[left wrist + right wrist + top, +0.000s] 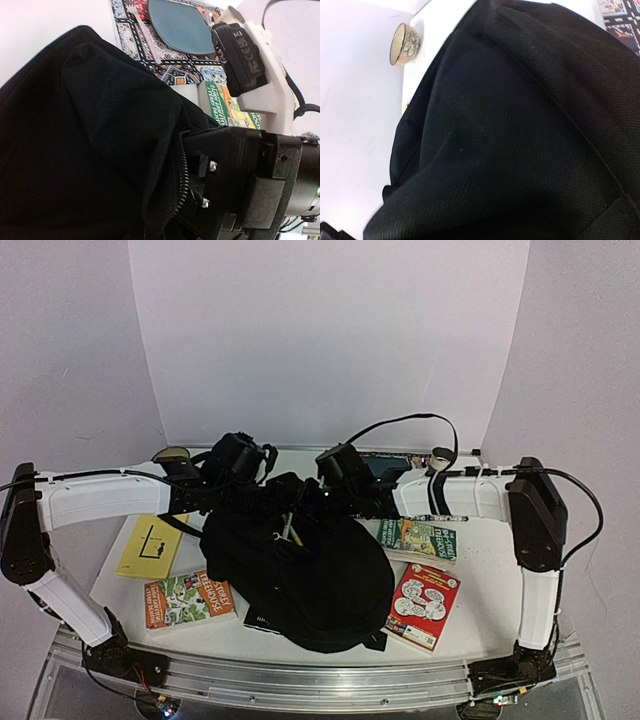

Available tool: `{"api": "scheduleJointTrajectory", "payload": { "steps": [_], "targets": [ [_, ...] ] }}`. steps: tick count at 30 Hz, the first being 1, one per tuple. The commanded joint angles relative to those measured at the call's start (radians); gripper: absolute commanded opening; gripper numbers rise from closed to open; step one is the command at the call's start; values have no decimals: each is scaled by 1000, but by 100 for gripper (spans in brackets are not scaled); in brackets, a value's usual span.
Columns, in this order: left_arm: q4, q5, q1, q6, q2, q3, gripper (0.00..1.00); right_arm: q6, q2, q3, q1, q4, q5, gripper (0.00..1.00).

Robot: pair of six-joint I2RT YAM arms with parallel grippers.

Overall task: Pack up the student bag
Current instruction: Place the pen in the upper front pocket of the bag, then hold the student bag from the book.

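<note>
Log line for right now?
left gripper: shut, at bag top | right gripper: at bag top, jaws hidden | bag: on table, books around it

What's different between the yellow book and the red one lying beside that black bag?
The yellow book has a nearly plain cover; the red book is crowded with white cartoon drawings. The yellow book lies left of the bag; the red book lies to its right. Both lie flat, outside the bag.
</note>
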Motion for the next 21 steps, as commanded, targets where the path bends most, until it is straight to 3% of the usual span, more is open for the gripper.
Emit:
{"api": "scheduleJointTrajectory", "payload": {
  "steps": [1,9,12,13,17,21],
  "targets": [
    [82,-50,-18,13,-8,4,0,-89,-47,-13,-6,18,-52,45],
    [81,-82,-18,55,15,17,7,-356,-201,-111,-6,-76,-78,62],
    [82,-87,-19,68,13,20,16,-478,-268,-163,-5,-101,-65,70],
    [82,-88,-19,72,12,22,19,-514,-294,-184,-5,-105,-53,79],
    [81,-89,-18,79,-14,21,31,-682,-363,-263,-7,-107,-76,95],
    [75,-92,-18,68,-64,-3,42,-776,-406,-302,-8,-113,-99,98]
  ]
}}
